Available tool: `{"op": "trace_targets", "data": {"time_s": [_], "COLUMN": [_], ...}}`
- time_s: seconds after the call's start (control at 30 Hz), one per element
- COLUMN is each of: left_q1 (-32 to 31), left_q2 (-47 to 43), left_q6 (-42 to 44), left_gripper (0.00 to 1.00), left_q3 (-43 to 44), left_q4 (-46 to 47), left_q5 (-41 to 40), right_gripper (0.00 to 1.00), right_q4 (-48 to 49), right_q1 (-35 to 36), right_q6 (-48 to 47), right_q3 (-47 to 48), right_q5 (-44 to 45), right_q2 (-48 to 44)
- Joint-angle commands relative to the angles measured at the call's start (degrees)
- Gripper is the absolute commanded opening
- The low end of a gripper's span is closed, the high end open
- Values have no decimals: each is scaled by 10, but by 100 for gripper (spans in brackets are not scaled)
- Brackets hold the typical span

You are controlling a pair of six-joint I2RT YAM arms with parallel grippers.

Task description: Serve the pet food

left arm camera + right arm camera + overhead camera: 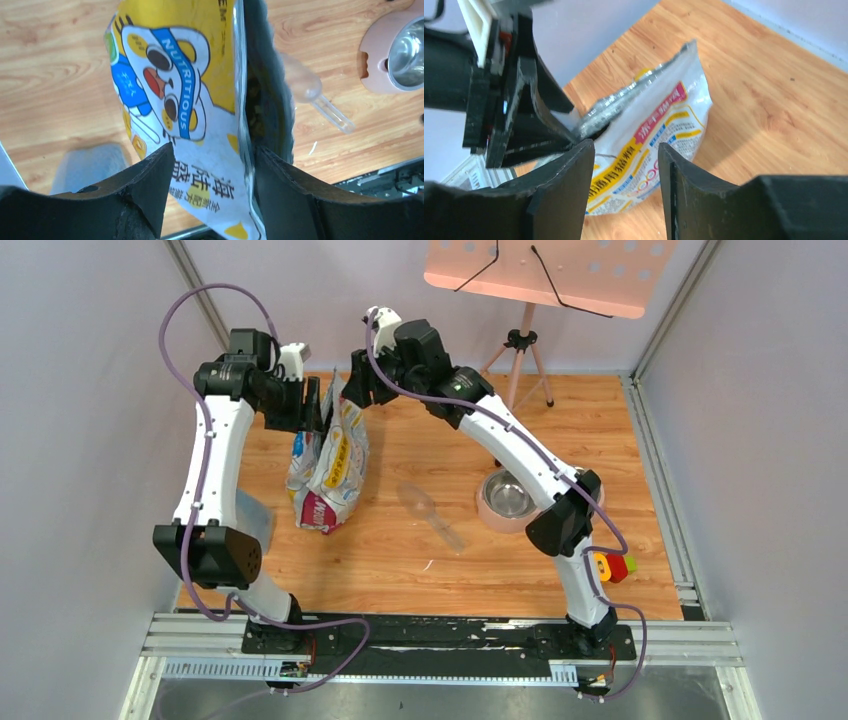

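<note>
**Pet food (253, 117) sits inside the pet food bag (335, 465), with the left gripper (312, 408) on the bag's rim**

Top external: I see the pet food bag standing upright on the wooden table (430, 440), left of centre. The left gripper is at the bag's top left corner. The right gripper (348, 385) is just beside the top right corner, and from here I cannot tell whether it touches. A clear plastic scoop (430, 512) lies flat between the bag and a pink bowl (487, 512) with a steel liner, apart from both. A red, yellow and green toy block (612, 566) sits near the table's near right corner. A pink perforated panel (535, 275) on a tripod stands at the far side.

Left wrist: the bag's upper wall is printed with a cartoon face and the word NUTRITIOUS. It sits between the left fingers (150, 185), which are still open, so I read this gripper as not yet clamped on that wall. Just right of the silver rim the mouth gapes, and brown kibble shows in the dark interior. The scoop (307, 87) and the bowl (372, 65) lie beyond, to the right.

Right wrist: the right gripper (626, 145) has its jaws a narrow way apart with nothing between them, and the bag (664, 125) is below and beyond. The left gripper (524, 115) comes in from the left, its tips on the bag's silver rim.
</note>
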Motion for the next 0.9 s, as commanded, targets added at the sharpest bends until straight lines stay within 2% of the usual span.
{"op": "trace_targets", "data": {"time_s": [0.0, 0.1, 0.13, 0.2, 0.3, 0.4, 0.5, 0.53, 0.63, 0.77, 0.87], "left_q1": [-1, -1, -1, -1, -1, -1, -1, -1, -1, -1, -1], "left_q2": [-60, -79, -80, -82, -79, -73, -70, -69, -68, -59, -44], "left_q6": [-27, -31, -32, -32, -33, -37, -41, -41, -42, -38, -31], "left_gripper": [67, 60, 52, 42, 36, 38, 58, 59, 56, 46, 43], "left_q3": [-13, -39, -48, -54, -59, -64, -60, -59, -61, -63, -64], "left_q4": [-64, -73, -73, -70, -60, -48, -38, -37, -30, -22, -19], "left_q5": [13, 40, 39, 34, 44, 48, 60, 66, 64, 75, 83], "right_gripper": [52, 54, 55, 55, 56, 56, 56, 56, 55, 54, 54], "right_q4": [44, 54, 59, 70, 86, 89, 87, 86, 72, 52, 46], "right_q1": [14, 26, 30, 34, 41, 46, 48, 48, 51, 52, 52], "right_q6": [20, 22, 24, 29, 43, 58, 71, 72, 73, 67, 64], "right_q3": [32, 26, 23, 17, 6, -4, -11, -12, -18, -24, -29], "right_q5": [-16, -14, -14, -17, -23, -15, 3, 11, 48, 58, 62], "right_q2": [17, 24, 27, 30, 35, 42, 43, 44, 43, 37, 33]}}
